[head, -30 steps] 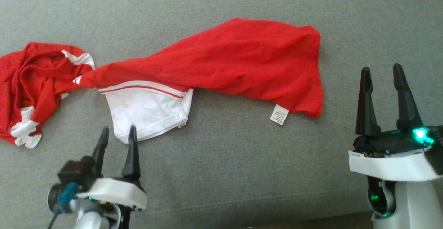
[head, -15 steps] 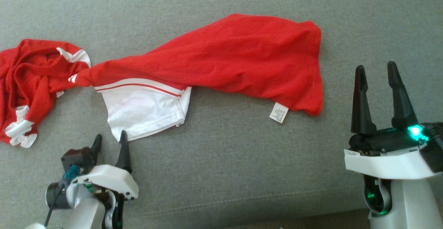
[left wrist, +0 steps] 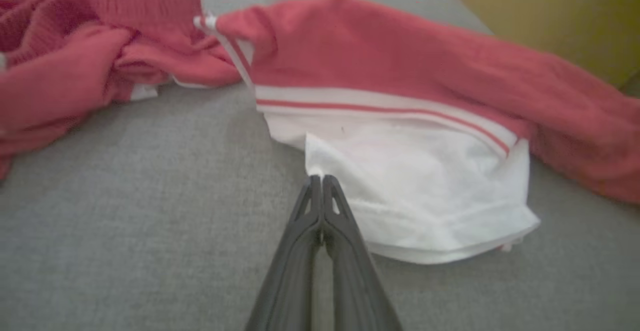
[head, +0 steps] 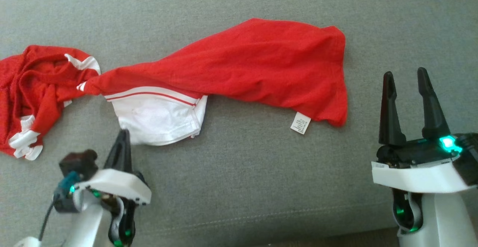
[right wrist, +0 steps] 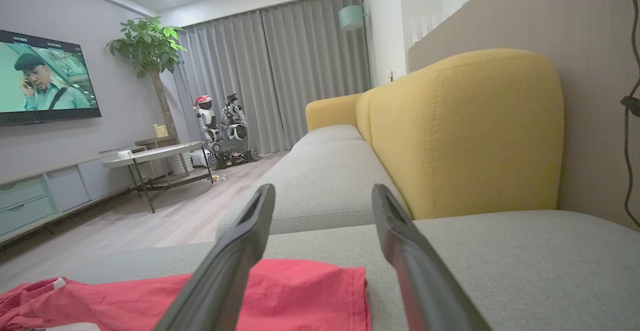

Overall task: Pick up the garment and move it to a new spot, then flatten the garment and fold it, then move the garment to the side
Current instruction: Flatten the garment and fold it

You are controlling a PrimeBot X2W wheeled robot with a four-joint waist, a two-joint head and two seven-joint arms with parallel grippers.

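Observation:
The garment (head: 242,68) is red with a white striped section (head: 160,118). It lies stretched and twisted across the grey sofa seat, bunched at the far left. My left gripper (head: 123,133) is shut, its tips pinching the near left corner of the white section. In the left wrist view the closed fingers (left wrist: 318,177) meet at that raised white corner of the garment (left wrist: 400,71). My right gripper (head: 405,77) stands open to the right of the garment's red end, holding nothing. In the right wrist view its fingers (right wrist: 322,193) spread above the red edge of the garment (right wrist: 280,291).
The grey sofa seat (head: 261,172) stretches wide, with its front seam near the bottom. A white care label (head: 301,123) sticks out at the red hem. A yellow backrest (right wrist: 465,131) rises behind the seat. Beyond the sofa are a low table (right wrist: 150,153) and another robot (right wrist: 225,126).
My left gripper was open just short of the white corner; it has moved forward and shut on it. The right gripper has stayed open and still.

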